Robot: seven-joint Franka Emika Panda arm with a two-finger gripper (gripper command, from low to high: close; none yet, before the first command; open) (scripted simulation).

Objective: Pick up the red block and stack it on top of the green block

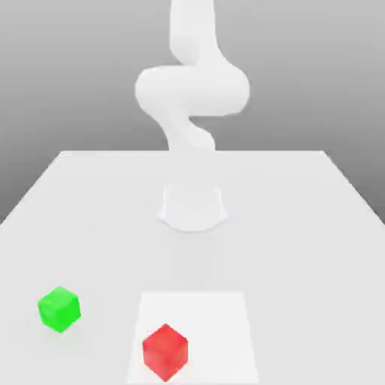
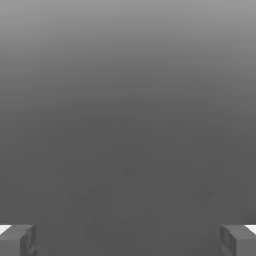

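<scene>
The red block [image 1: 165, 351] is being left untouched on the tabletop [image 1: 301, 225], resting on a paler square patch [image 1: 218, 316] near the front edge. The green block [image 1: 59, 308] is sitting apart from it, toward the exterior view's left. In the hand view, the claw [image 2: 128, 240] is being held wide open with nothing between its fingertips [image 2: 17, 239], presumably because the approach is not yet begun. The arm [image 1: 192, 90] is being kept upright over its base.
</scene>
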